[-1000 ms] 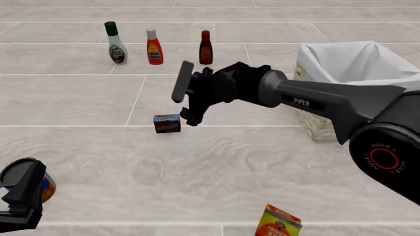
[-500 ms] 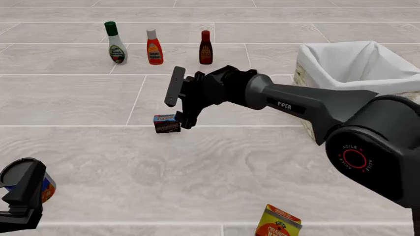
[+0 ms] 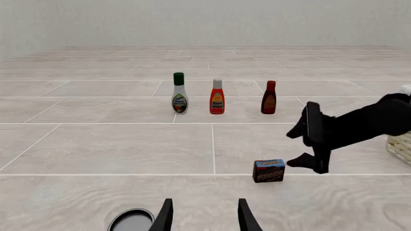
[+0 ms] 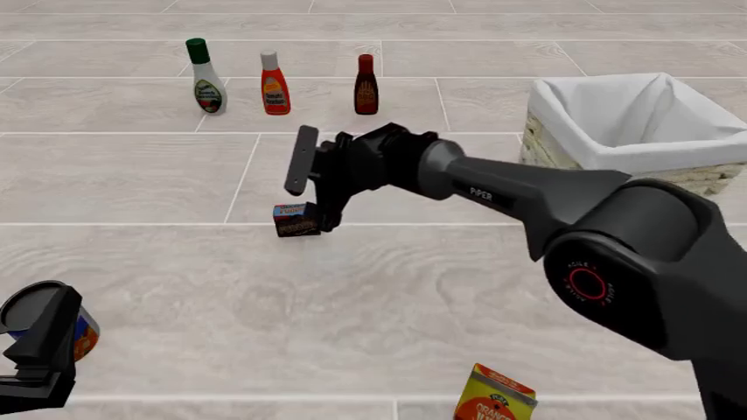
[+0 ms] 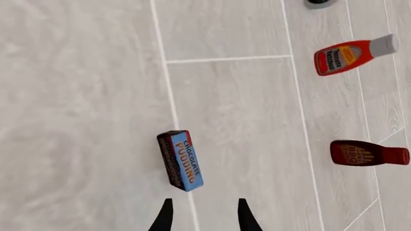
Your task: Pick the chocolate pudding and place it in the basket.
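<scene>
Right pincer (image 4: 310,191): fingers apart, nothing between them. It hangs just above and slightly to the basket side of the chocolate pudding (image 4: 296,220); one finger tip sits close against the box, but contact cannot be confirmed. In the right wrist view the two fingertips (image 5: 165,217) frame the tiled surface, with the pudding just ahead of them and clear of the gap.

Chocolate pudding: rests on the surface (image 4: 386,289), blue top band facing up, on a tile seam. It lies outside the basket (image 4: 636,122).

Left pincer (image 3: 203,219): fingers apart, holding nothing. It is low and well to the near side of the pudding, beside a blue-orange can (image 4: 45,322).

Other items, placed from the pudding: three bottles stand upright in a row well beyond it, namely a green-capped white bottle (image 4: 205,77), a red bottle (image 4: 275,84) and a dark brown bottle (image 4: 366,85). The basket stands well apart on the right arm's side, white lining folded over its rim. An orange carton (image 4: 495,395) sits far to the near side, cut by the front view's lower edge.
</scene>
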Controlling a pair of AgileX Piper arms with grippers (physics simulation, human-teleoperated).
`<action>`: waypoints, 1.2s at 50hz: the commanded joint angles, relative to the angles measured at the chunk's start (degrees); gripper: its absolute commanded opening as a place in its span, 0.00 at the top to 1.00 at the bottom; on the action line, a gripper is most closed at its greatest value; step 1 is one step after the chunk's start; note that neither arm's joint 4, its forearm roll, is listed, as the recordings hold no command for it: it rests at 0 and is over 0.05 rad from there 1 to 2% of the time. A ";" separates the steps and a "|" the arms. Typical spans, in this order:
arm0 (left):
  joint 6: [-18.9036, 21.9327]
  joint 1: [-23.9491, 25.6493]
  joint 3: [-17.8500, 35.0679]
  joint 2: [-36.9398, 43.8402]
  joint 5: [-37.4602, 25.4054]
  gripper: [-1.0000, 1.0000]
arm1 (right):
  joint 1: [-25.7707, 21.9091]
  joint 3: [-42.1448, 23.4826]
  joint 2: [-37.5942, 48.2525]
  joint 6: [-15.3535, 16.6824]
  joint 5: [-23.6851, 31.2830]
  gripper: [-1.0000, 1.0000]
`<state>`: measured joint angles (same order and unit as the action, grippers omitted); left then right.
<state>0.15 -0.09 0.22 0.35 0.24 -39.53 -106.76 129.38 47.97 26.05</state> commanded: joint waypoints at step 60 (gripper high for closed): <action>0.00 0.02 -0.10 -0.09 0.03 0.00 | -0.35 -11.23 12.11 -0.46 2.94 0.00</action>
<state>0.15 -0.08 0.22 0.35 0.24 -40.24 -116.80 140.25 47.42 28.36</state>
